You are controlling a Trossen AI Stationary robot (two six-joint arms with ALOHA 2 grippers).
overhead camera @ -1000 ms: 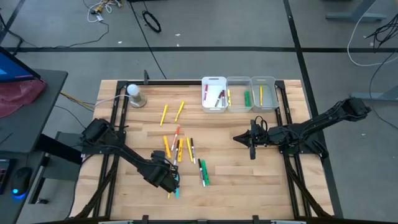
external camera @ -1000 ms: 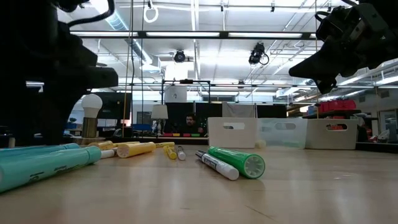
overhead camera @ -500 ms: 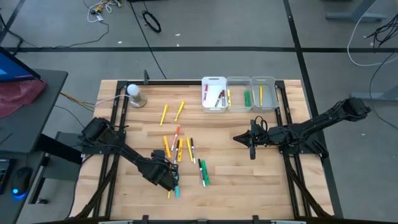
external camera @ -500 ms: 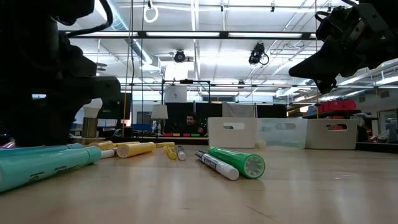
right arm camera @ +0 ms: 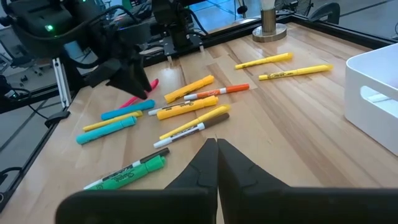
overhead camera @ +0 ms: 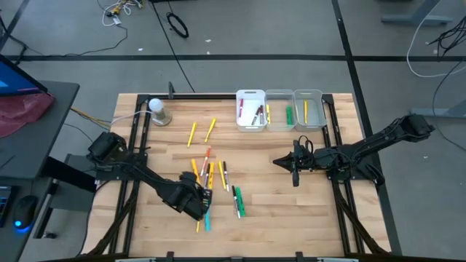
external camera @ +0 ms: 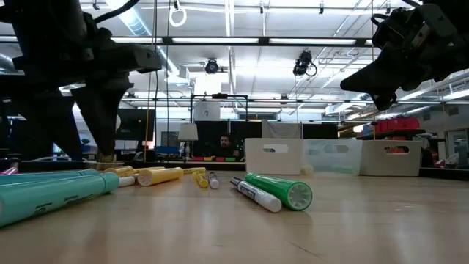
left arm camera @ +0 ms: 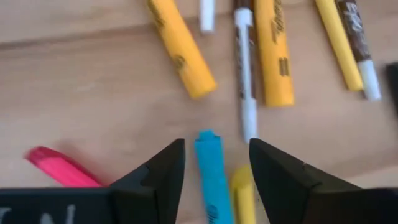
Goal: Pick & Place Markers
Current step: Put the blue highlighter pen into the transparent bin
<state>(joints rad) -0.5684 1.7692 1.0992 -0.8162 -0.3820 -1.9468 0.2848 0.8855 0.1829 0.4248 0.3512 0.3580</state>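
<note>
— Where is the left gripper [left arm camera: 211,163]?
— Low over the table [overhead camera: 277,196], fingers spread, a cyan marker [left arm camera: 210,171] lying between them, ungripped; a pink marker [left arm camera: 59,166] just beside.
— And the right gripper [right arm camera: 216,155]?
— Clenched empty, hanging well apart from the markers.

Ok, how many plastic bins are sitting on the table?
3, side by side at the wooden table's far edge: an opaque white rectangular plastic bin leftmost, a clear middle plastic bin, an opaque grey right-hand plastic bin. None seems hidden.

Black jointed arms, angular matte-black pincer [left arm camera: 213,168] fingers.
</note>
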